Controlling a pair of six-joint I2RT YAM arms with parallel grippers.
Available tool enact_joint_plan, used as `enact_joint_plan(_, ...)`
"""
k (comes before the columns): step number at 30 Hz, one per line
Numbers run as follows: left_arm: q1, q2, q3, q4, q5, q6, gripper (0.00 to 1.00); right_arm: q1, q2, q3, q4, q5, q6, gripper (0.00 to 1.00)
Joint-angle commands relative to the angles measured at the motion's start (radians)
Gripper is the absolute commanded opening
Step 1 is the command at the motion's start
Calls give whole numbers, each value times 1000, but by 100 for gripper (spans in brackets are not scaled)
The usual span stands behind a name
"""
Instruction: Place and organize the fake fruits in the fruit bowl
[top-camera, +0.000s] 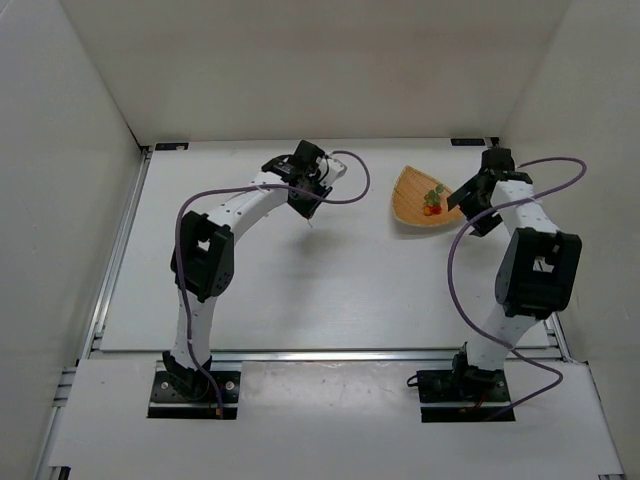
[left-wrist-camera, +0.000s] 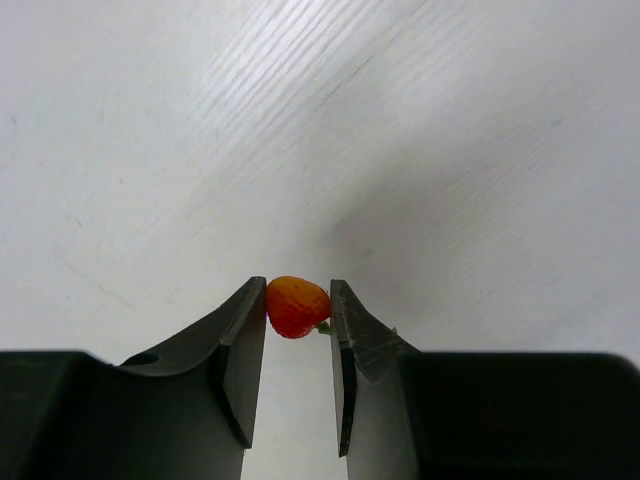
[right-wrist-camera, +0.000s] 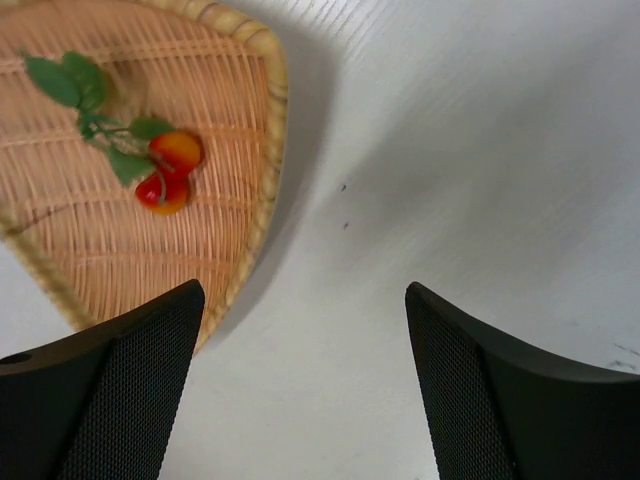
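My left gripper (left-wrist-camera: 297, 302) is shut on a small red-orange berry (left-wrist-camera: 296, 306) with a bit of green leaf, pinched at the fingertips above the white table. In the top view the left gripper (top-camera: 309, 203) is at the back middle, well left of the bowl. The tan woven fruit bowl (top-camera: 408, 205) lies at the back right. Red cherry-like balls with thin stems and green leaves (right-wrist-camera: 166, 173) lie inside the bowl (right-wrist-camera: 210, 90), and they also show in the top view (top-camera: 433, 201). My right gripper (right-wrist-camera: 300, 292) is open and empty, just off the bowl's right rim (top-camera: 456, 201).
White walls close in the table at the back and on both sides. A metal rail (top-camera: 118, 240) runs along the table's left edge. Purple cables (top-camera: 352, 190) loop off both wrists.
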Motion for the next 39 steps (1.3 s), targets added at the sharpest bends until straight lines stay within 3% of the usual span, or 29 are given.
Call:
enact_joint_plan(1,-42,-45,74,-24,-22,-2,10,-7,102,37,87,-67,32,86)
enact_joint_plan(10,-118,1,224,-24,15,-32,10,-7,214,59,201,-155,50,78)
enact_joint_plan(13,-139,30,316,59,47,13,10,-7,201,48,213,-164,50,78)
enact_joint_plan(21,-219,350,712,267,136,9,10,-7,78,-25,202,-145,50,78)
enact_joint_plan(34,-260,495,679,603,227,-55,10,-7,-169,-147,184,15,38,78)
enact_joint_plan(35,-271,495,679,614,227,-39,13,-7,-181,-147,173,16,38,78)
enact_joint_plan(37,-280,495,666,614,227,-19,31,-7,-192,-137,150,31,12,78)
enact_joint_plan(38,-291,495,644,614,227,10,49,-7,-192,-124,138,46,12,78)
enact_joint_plan(39,-291,495,631,614,227,25,74,-7,-192,-115,126,83,12,81)
